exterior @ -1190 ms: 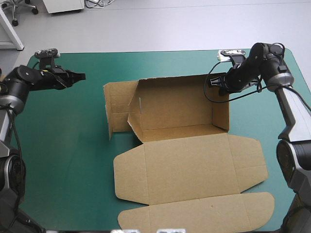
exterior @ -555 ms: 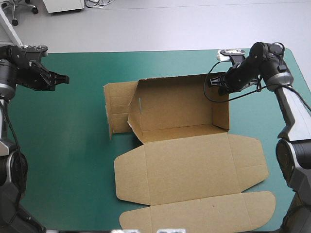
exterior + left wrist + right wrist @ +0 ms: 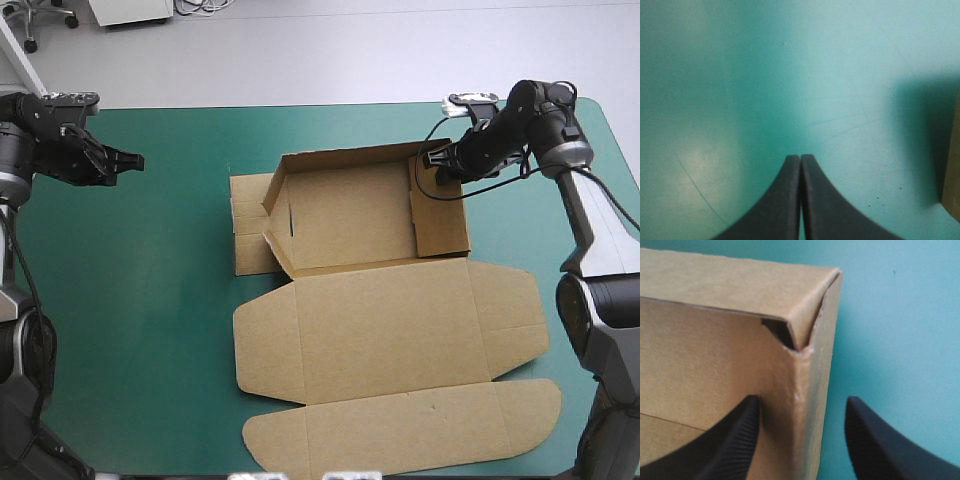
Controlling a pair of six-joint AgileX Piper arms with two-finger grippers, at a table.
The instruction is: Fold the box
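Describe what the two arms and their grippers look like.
The left arm and right arm are alike: black rounded joints and wrist sections, pale grey links lower down. The left gripper and right gripper each end in two broad black fingers shaped like curved fins, wide at the base and tapering to a tip. The right wrist view shows fine ribbing on them.

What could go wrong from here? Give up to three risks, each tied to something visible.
1. The right gripper straddles the right wall of the box, open, at a far corner already creased and gaping; a hard pinch might crush it.
2. The left gripper is shut and well off the box, so a push from the right could slide the box unopposed.
3. The left end flap lies outward, untucked; that wall may sag.
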